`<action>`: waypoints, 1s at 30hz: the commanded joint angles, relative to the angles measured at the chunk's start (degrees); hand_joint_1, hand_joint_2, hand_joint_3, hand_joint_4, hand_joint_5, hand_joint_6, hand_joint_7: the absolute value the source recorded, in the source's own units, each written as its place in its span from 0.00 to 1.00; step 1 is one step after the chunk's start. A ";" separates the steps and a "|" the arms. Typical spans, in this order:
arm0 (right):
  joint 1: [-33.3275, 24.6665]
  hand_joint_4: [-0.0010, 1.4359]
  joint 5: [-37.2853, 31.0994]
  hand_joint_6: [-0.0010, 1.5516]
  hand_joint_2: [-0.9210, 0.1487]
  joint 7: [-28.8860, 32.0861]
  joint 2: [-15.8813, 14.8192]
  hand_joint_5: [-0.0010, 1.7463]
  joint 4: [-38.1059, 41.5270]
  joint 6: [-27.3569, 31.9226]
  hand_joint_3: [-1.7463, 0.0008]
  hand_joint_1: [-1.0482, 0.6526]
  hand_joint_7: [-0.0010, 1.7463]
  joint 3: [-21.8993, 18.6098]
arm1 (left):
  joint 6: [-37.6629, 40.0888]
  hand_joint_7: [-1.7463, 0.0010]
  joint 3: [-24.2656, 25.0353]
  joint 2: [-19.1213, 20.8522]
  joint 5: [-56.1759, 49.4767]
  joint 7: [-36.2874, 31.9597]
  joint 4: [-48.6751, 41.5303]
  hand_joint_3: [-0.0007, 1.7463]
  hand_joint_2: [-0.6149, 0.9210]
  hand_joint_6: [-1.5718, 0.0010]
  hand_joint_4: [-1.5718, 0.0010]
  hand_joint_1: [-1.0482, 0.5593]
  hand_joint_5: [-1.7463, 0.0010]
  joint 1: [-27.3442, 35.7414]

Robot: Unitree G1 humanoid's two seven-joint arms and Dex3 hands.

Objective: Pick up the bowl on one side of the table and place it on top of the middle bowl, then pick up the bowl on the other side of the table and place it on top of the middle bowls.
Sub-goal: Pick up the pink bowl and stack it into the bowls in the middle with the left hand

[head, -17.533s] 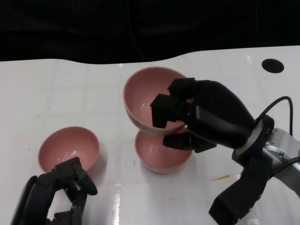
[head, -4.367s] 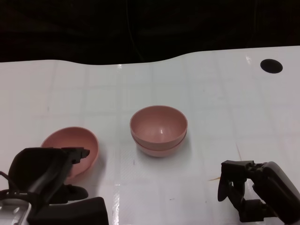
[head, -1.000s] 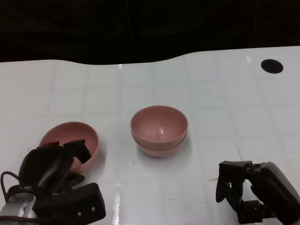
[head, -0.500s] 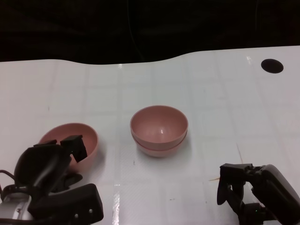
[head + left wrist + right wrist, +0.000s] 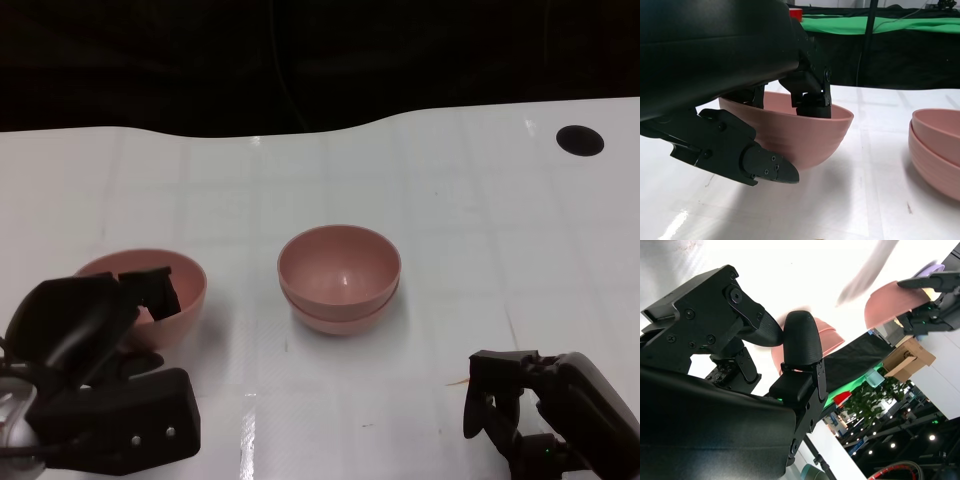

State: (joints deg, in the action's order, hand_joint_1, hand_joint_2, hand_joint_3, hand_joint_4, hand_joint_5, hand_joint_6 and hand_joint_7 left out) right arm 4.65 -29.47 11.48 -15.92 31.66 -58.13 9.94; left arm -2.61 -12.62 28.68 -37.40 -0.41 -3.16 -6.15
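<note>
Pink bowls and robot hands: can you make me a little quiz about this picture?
1. True or false: the left hand grips the side bowl by its rim.
2. How many bowls make up the middle stack?
A. one
B. two
C. three
3. Fill in: the right hand holds ____.

Key:
1. True; in the left wrist view fingers sit inside the rim and another presses the outer wall.
2. B.
3. Nothing; it is near the table edge, away from the bowls.
</note>
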 commanded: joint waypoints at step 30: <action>1.20 0.58 0.12 0.44 0.43 0.53 -0.38 1.00 1.55 -0.97 0.25 0.56 0.95 0.61 | 3.43 0.01 1.21 -1.99 -2.01 12.08 22.44 0.42 0.82 0.62 0.52 0.54 0.00 -7.25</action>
State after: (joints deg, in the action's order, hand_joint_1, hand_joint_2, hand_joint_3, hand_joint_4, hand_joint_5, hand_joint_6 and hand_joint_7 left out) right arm 5.52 -30.00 11.99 -15.90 33.14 -58.78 10.39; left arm 1.42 -10.71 26.85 -38.64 11.17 18.58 -11.64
